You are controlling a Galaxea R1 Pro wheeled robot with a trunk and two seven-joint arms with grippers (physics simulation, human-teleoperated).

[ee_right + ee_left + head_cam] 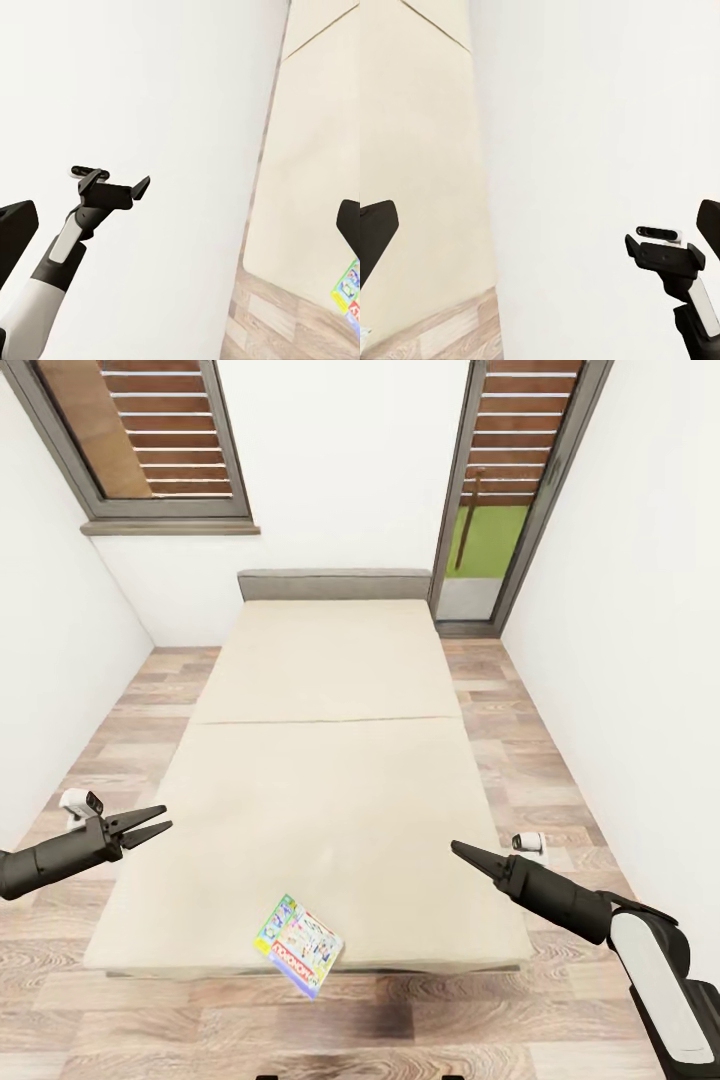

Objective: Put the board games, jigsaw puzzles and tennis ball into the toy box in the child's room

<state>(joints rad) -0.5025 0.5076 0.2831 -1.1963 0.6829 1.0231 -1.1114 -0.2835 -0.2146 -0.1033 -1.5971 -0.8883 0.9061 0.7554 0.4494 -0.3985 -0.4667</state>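
board game (299,944) at bed's (330,780) near edge, between arms, tilted | left gripper (150,826) parted, empty | right gripper (462,849) parted, empty

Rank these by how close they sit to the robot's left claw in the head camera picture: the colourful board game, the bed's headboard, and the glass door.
From the left gripper:
1. Board game, at the bed's near edge, overhanging it a little.
2. Headboard, at the bed's far end against the back wall.
3. Glass door, farthest, in the back right corner.
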